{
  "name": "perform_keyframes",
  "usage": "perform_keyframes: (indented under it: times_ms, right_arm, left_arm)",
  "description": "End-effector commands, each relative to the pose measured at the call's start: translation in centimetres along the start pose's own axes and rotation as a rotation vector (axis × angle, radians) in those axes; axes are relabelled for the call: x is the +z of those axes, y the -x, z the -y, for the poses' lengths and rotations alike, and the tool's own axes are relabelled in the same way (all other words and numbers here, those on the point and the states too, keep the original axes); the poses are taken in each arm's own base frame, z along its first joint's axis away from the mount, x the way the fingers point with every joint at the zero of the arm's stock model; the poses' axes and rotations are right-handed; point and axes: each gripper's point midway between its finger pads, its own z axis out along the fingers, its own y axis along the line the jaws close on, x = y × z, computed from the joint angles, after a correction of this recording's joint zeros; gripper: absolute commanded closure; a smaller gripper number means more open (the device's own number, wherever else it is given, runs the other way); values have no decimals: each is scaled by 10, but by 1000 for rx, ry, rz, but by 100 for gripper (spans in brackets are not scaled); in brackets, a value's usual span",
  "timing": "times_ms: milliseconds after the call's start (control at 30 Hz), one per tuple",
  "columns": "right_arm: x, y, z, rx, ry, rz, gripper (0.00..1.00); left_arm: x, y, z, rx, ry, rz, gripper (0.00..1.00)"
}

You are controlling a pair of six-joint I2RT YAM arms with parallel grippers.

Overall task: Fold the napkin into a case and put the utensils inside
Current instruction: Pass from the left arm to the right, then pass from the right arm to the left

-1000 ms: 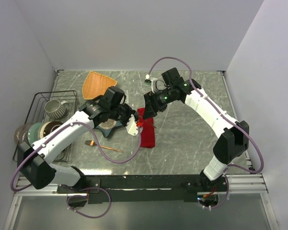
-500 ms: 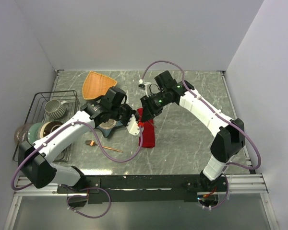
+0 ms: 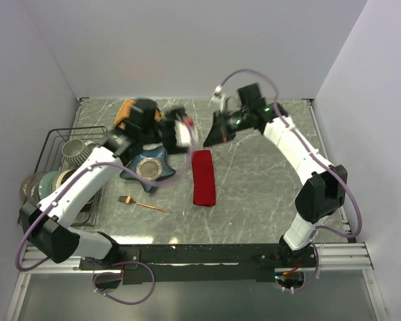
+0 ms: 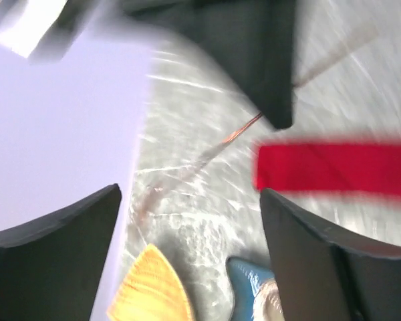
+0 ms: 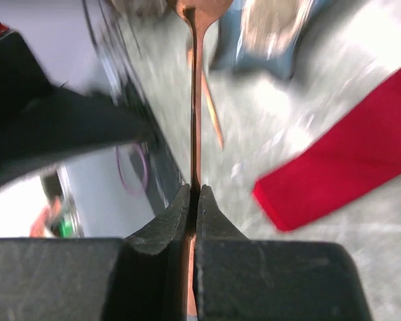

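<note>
The red napkin (image 3: pixel 203 177) lies on the table as a narrow folded strip, also seen in the left wrist view (image 4: pixel 334 167) and the right wrist view (image 5: pixel 347 174). My right gripper (image 5: pixel 194 190) is shut on the thin handle of a copper utensil (image 5: pixel 194 100) and hovers behind the napkin's far end (image 3: pixel 211 137). A copper fork (image 3: pixel 144 204) rests on the table left of the napkin. My left gripper (image 4: pixel 190 194) is open and empty, blurred with motion above the blue dish's far side (image 3: pixel 186 134).
A blue star-shaped dish (image 3: pixel 147 170) sits left of the napkin. An orange triangular plate (image 3: pixel 125 110) lies at the back left, partly behind the left arm. A wire rack (image 3: pixel 50 144) with mugs and bowls stands at the left edge.
My left gripper opened and swung back, off the napkin. My right gripper shut on a copper utensil and drew back from the napkin's far end.
</note>
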Motion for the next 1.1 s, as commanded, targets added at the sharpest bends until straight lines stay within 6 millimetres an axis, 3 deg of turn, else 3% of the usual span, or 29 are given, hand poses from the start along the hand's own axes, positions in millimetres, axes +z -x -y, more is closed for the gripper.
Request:
perform_keyframes:
  times_ms: [0, 33, 67, 133, 167, 233, 333, 400, 600, 800, 1067]
  right_arm:
    - [-54, 94, -46, -190, 130, 301, 100]
    - [-58, 99, -51, -141, 154, 324, 100]
    - [-73, 116, -62, -216, 187, 405, 100]
    - [-78, 121, -67, -119, 241, 450, 100]
    - [-95, 135, -84, -213, 271, 545, 100]
    - [-107, 137, -100, -202, 346, 615, 100]
    - [-115, 139, -108, -168, 381, 679, 100]
    - [-117, 140, -112, -128, 404, 681, 100]
    - [-119, 134, -115, -119, 404, 717, 100]
    - [-107, 125, -115, -83, 375, 698, 100]
    - [-102, 117, -117, -100, 375, 659, 100]
  left_arm:
    - [-82, 82, -103, -451, 342, 345, 7]
    - [-88, 86, -111, -513, 370, 366, 9]
    - [-94, 82, -121, -665, 403, 380, 10]
    - [-112, 94, -144, -778, 470, 464, 15]
    - [-120, 94, -152, -882, 484, 511, 17]
    - [-130, 101, -167, -942, 517, 591, 23]
    - [-133, 104, -184, -1108, 515, 693, 28]
    - [-126, 105, -177, -1227, 376, 756, 36]
    - [-110, 100, -167, -1424, 241, 830, 51]
    - [-97, 105, -168, -1463, 159, 878, 50]
    - [-76, 117, -148, -1478, -37, 849, 56]
